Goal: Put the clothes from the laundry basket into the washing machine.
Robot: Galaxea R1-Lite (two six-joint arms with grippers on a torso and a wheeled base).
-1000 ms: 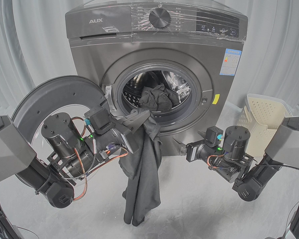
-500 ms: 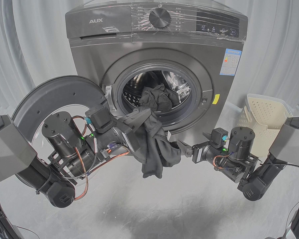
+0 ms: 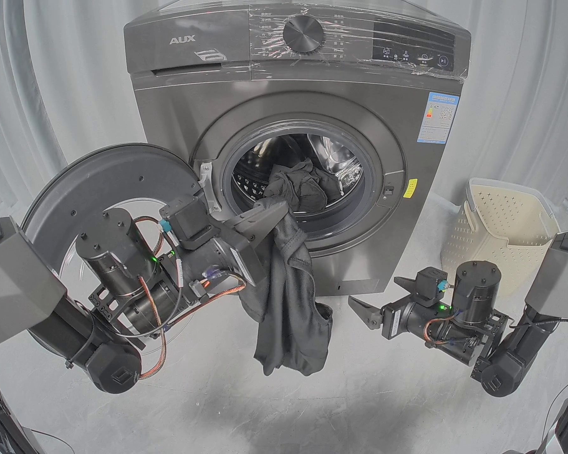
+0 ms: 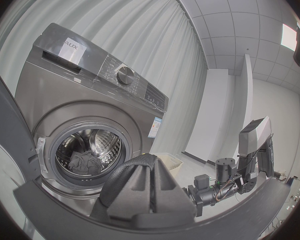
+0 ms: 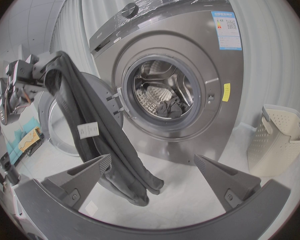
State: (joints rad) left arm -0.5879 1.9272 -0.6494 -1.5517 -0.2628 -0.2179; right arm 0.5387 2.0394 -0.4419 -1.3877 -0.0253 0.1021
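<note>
Black cloth hung from the left claw, which was pressed together on the top end of the dark garment. The pinch was up in front of the round opening of the washing machine, but I could not tell how close it was. More clothes lay inside the drum.

The garment ran straight down from the pinch, so its long way was up and down. Its loose end pointed at the floor, well outside the machine.

The right claw was spread wide and held nothing. It sat low, near the bottom of the garment on its right side, with its tips pointing toward it. That made the right claw the nearer one to the loose end. I think that end needed lifting up and in toward the opening.

The laundry basket leaned beside the machine on the right.
</note>
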